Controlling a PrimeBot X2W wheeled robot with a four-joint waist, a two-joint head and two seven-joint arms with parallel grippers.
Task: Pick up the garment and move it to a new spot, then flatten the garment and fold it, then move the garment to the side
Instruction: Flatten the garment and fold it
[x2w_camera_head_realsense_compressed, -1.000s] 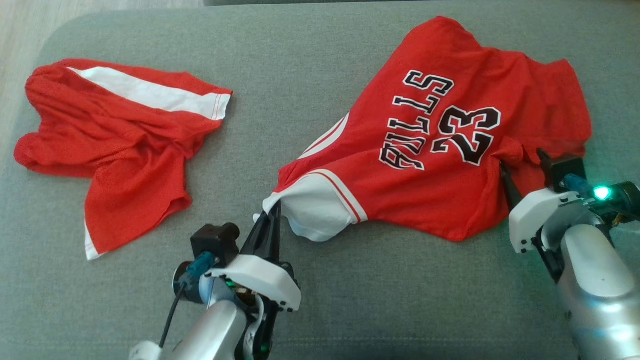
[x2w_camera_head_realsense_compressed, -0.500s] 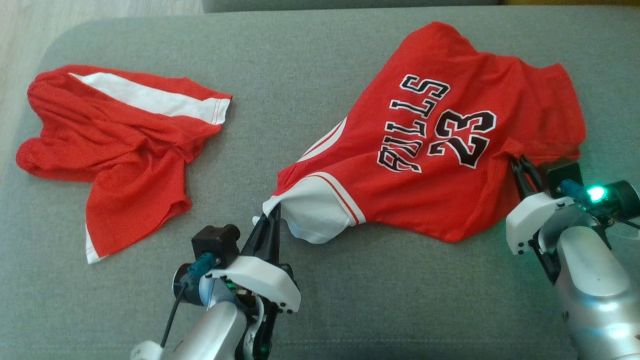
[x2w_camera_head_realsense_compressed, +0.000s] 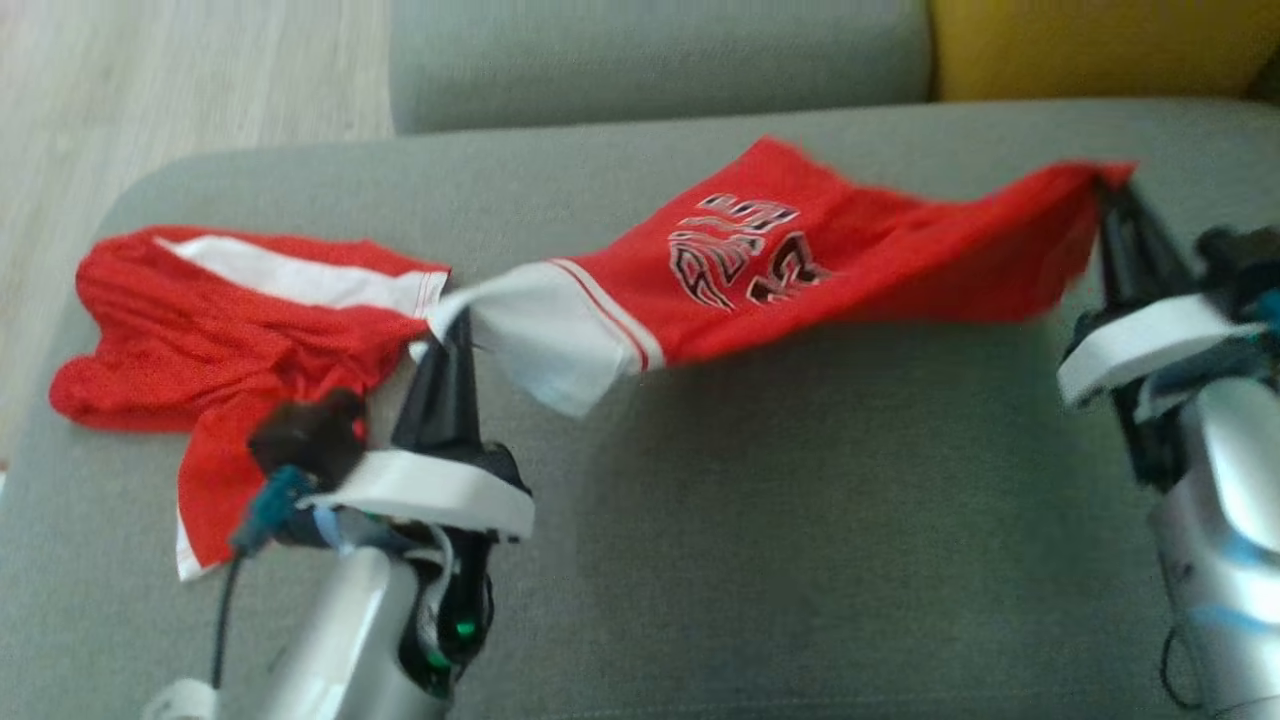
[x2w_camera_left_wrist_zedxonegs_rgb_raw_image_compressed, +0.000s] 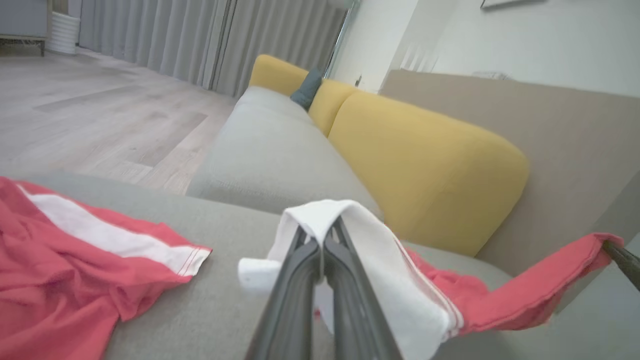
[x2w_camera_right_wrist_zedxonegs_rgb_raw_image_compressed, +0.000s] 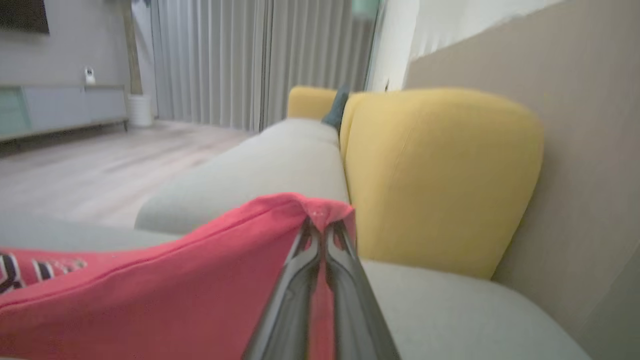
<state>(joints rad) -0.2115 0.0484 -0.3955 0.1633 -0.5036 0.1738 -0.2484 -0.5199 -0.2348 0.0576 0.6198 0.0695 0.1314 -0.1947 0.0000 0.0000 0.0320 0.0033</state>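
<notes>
Well, the long grey sofa seat takes up most of what I can see, with a fat yellow back cushion behind it and pale wood floor off to the robot's left. Strung across the middle of the seat is the red basketball jersey, pulled out into a sagging band between the two arms and raised clear of the cushion along most of its length, its shadow lying on the grey fabric underneath; the black-and-white lettering on it is too blurred to read. Further to the left, a pair of red shorts with a white side stripe lies crumpled flat on the seat, close to the jersey's white end. The left gripper has its dark fingers pinched together on that white-trimmed corner, which drapes over the tips. The right gripper is clamped on the jersey's red corner at the opposite end, held at about the same height
</notes>
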